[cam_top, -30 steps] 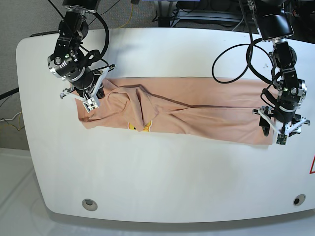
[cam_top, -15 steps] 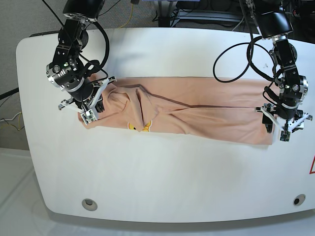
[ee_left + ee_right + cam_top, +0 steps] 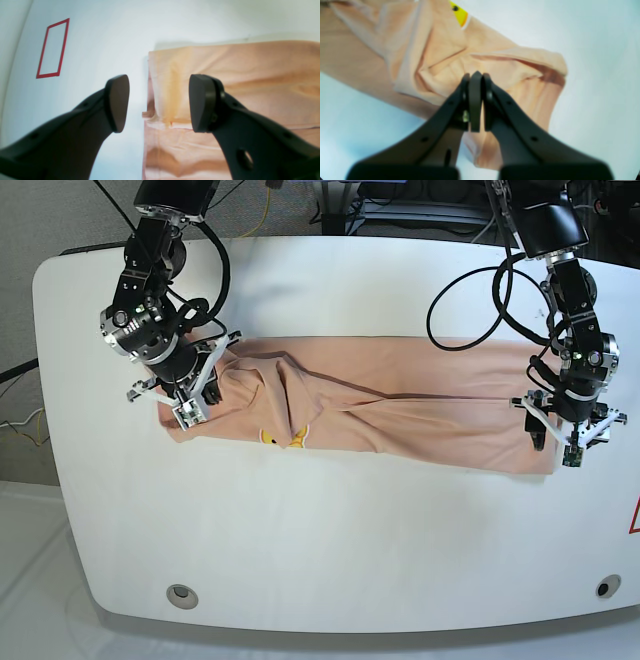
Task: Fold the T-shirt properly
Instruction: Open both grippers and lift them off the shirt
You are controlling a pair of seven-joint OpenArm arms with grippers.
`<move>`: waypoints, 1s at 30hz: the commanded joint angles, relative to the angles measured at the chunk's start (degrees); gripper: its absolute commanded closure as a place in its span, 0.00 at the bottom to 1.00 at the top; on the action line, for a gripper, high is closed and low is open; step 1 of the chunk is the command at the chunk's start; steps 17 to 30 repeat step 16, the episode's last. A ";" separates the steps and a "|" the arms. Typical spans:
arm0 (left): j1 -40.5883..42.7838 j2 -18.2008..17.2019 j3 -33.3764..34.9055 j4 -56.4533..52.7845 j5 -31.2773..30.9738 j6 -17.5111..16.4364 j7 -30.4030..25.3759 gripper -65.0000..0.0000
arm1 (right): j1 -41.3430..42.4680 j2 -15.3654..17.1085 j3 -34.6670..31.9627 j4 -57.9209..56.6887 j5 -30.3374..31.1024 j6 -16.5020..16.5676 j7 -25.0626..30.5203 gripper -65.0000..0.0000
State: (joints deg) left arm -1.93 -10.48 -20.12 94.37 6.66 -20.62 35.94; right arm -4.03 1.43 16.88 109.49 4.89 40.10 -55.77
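The peach T-shirt (image 3: 420,415) lies in a long band across the white table (image 3: 330,550), with a small yellow print (image 3: 270,438) near its bunched end. My right gripper (image 3: 190,408) is at that bunched end. In the right wrist view it (image 3: 475,75) is shut, its tips over the creased cloth (image 3: 440,65) near the yellow print (image 3: 460,16); no cloth shows between the jaws. My left gripper (image 3: 555,450) hovers at the shirt's other end. In the left wrist view it (image 3: 158,102) is open, straddling the shirt's edge (image 3: 150,82), holding nothing.
A red tape rectangle (image 3: 52,47) marks the table beyond the left gripper, and a red mark (image 3: 635,515) shows at the table's right edge. Two round holes (image 3: 181,593) (image 3: 607,587) sit near the front edge. Cables (image 3: 470,300) hang from the arm above the shirt.
My right gripper has moved a little toward the front edge over the bunched end. The left gripper has shifted slightly. The shirt lies much as before.
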 commanded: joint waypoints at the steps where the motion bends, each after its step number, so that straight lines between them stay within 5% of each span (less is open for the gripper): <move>1: -0.92 0.41 -0.14 0.97 -0.02 0.27 -1.44 0.46 | 0.65 0.19 0.13 0.97 0.52 -0.10 1.04 1.00; 30: -0.92 0.77 0.12 0.80 -0.02 0.27 -1.44 0.46 | 0.03 -0.16 0.30 0.97 0.26 -0.10 1.04 1.00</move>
